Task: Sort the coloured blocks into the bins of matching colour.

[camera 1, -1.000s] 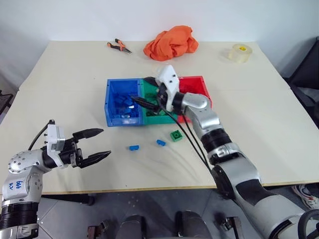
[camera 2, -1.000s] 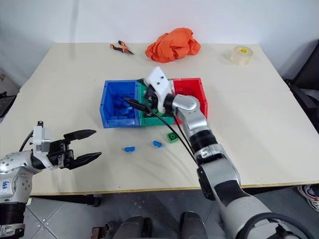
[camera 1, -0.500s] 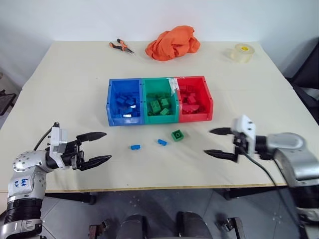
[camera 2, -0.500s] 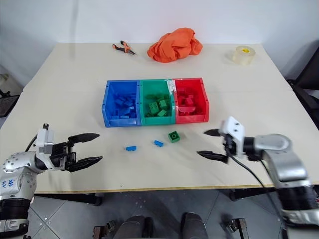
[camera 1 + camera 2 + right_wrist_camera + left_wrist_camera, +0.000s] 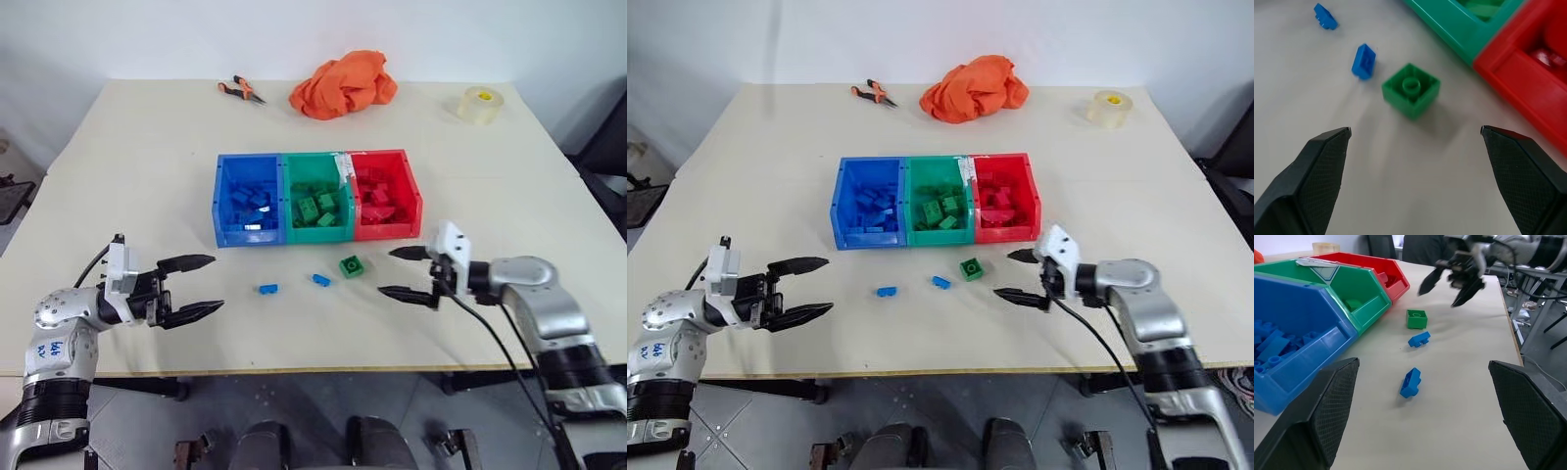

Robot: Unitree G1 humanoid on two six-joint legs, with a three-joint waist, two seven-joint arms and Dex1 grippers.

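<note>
Three small studded plastic bricks are left loose on the pale table top (image 5: 147, 147), all lying in front of the row of three joined open-topped plastic bins (image 5: 317, 197), one blue, one green, one red, each already holding bricks of its own colour. The square green brick (image 5: 350, 265) is found just in front of the seam between the green and red bins; two flat blue bricks, one (image 5: 320, 280) beside it and one (image 5: 266, 289) further toward the blue bin's side, are lined up leftward. The right gripper (image 5: 409, 273) is held with its black fingers spread wide and empty, aimed at the green brick, which lies straight ahead between the finger lines and near them. The brick is square, so no long axis is offered. The left gripper (image 5: 192, 287) is likewise spread and empty, set well apart from the bins, nearer the outer blue brick.
</note>
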